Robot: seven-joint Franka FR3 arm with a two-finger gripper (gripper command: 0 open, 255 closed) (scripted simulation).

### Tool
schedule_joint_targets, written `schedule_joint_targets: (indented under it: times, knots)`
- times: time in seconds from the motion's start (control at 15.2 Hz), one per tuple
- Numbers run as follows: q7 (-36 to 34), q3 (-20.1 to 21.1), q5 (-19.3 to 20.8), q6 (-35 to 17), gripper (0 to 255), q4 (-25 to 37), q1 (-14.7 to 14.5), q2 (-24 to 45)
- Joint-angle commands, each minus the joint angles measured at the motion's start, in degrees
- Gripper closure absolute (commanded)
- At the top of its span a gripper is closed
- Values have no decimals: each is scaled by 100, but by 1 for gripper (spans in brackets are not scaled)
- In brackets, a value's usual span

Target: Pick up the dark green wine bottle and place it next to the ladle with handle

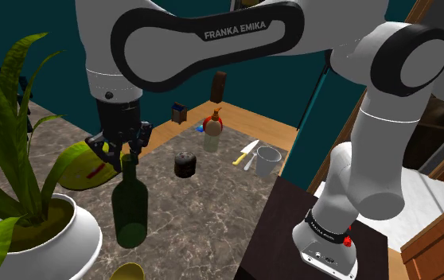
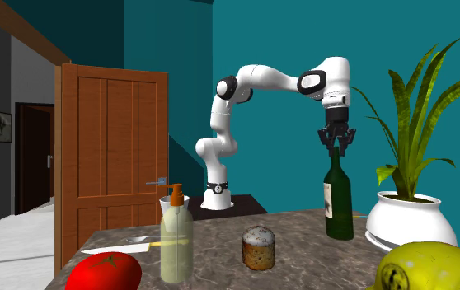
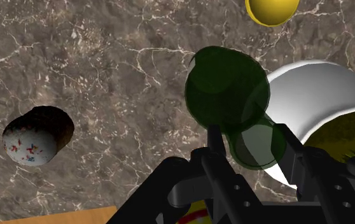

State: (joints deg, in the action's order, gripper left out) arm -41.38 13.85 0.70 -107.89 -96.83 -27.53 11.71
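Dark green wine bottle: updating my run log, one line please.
dark green wine bottle: upright, brown marbled counter, beside white plant pot | gripper: at its neck

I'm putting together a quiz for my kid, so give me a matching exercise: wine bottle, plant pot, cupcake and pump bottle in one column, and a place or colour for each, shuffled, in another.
Column one:
1 wine bottle
2 plant pot
3 cupcake
4 pump bottle

Column two:
A beside the red tomato
B right under the claw
C white
D dark sides, sprinkled top

Pairs: 1-B, 2-C, 3-D, 4-A
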Motion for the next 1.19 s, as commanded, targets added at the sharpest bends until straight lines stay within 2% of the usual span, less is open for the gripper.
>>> schedule_joint_targets:
  times: [0.0,0.07,0.4,0.66,1.12]
  knots:
    - [0,0,0,-1,255,1,0,-1]
    - [0,0,0,-1,0,1,0,-1]
    - [0,0,0,-1,0,2,0,0]
    - [8,2,-11,716,0,682,1,-39]
    - [8,2,-11,716,0,682,1,-39]
